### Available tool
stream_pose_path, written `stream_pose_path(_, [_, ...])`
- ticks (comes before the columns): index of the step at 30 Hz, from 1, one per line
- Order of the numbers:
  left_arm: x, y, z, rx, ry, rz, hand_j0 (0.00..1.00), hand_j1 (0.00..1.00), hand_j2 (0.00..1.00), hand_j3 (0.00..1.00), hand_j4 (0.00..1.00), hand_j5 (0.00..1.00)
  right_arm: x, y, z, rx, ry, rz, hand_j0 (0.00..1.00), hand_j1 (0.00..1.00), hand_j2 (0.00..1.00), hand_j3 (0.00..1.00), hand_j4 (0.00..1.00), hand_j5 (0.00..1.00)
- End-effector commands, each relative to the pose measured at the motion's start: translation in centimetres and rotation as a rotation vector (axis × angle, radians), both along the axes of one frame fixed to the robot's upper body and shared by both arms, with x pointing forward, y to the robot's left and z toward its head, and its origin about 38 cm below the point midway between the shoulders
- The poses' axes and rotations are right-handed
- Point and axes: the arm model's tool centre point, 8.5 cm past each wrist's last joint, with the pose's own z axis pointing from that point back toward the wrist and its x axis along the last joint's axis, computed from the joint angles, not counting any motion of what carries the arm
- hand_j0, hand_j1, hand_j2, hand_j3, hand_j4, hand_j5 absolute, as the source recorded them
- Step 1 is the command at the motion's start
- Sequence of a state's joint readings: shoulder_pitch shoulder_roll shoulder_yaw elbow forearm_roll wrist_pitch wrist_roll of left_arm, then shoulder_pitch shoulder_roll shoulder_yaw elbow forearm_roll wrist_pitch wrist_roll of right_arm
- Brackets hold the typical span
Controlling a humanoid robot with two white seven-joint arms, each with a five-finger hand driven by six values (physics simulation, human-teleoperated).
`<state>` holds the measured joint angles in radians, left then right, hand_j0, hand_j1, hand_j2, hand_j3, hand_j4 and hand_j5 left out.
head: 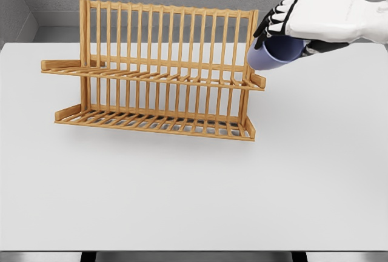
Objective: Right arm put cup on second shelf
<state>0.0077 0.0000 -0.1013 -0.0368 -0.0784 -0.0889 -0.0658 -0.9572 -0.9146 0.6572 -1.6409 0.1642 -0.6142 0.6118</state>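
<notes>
Bench [194, 201]: white, broad, front half and right side bare, so plenty of open room there. Its back edge runs behind the rack.

Rack [154, 71]: wooden, two slatted shelves plus an upright slatted back, sitting left of centre toward the back of the bench. Upper shelf [151, 75] carries nothing; its right end sticks out as a short stub. Lower shelf [151, 122] likewise carries nothing, with its front rail nearest the camera.

Right arm enters from the upper right. Right hand [285, 28] is wrapped over the cup [276, 53], dark fingers curled on its top side.

Cup: blue, tilted, mouth facing up and to the right, held in the air just off the rack's top right corner, above the upper shelf's right end. Can't tell if it touches the post.
</notes>
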Motion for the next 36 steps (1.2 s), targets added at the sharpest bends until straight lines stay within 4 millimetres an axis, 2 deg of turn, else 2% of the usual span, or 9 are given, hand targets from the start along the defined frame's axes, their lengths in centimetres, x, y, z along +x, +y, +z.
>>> stream_pose_path(1, [0.0,0.0,0.0,0.0,0.0,0.0,1.0,1.0,1.0,1.0,1.0,1.0,-0.1,0.7,-0.2,0.007,0.007,0.019,0.67,0.67,0.67,0.67,0.67,0.67])
stream_pose_path(11, [0.0,0.0,0.0,0.0,0.0,0.0,1.0,1.0,1.0,1.0,1.0,1.0,0.2,2.4,-0.2,0.036,0.006,0.046,0.67,0.67,0.67,0.67,0.67,0.67])
stream_pose_path(17, [0.0,0.0,0.0,0.0,0.0,0.0,1.0,1.0,1.0,1.0,1.0,1.0,0.2,3.0,-1.7,0.013,0.044,0.06,0.68,0.68,0.68,0.68,0.68,0.68])
stream_pose_path(28, [0.0,0.0,0.0,0.0,0.0,0.0,1.0,1.0,1.0,1.0,1.0,1.0,0.5,3.9,-3.3,0.001,0.093,0.05,0.69,0.69,0.69,0.69,0.69,0.69])
stream_pose_path(29, [0.0,0.0,0.0,0.0,0.001,0.0,1.0,1.0,1.0,1.0,1.0,1.0,0.5,4.0,-3.4,0.001,0.094,0.052,0.72,0.72,0.72,0.72,0.72,0.72])
stream_pose_path(31, [0.0,0.0,0.0,0.0,0.0,0.0,1.0,1.0,1.0,1.0,1.0,1.0,0.5,4.0,-3.4,0.001,0.094,0.052,1.0,1.0,1.0,1.0,1.0,1.0])
stream_pose_path(34, [0.0,0.0,0.0,0.0,0.0,0.0,1.0,1.0,1.0,1.0,1.0,1.0,0.4,4.0,-3.3,0.0,0.091,0.054,1.0,1.0,1.0,1.0,1.0,1.0])
stream_pose_path(36, [0.0,0.0,0.0,0.0,0.0,0.0,1.0,1.0,1.0,1.0,1.0,1.0,0.5,3.6,-2.5,0.006,0.073,0.045,1.0,1.0,1.0,1.0,1.0,1.0])
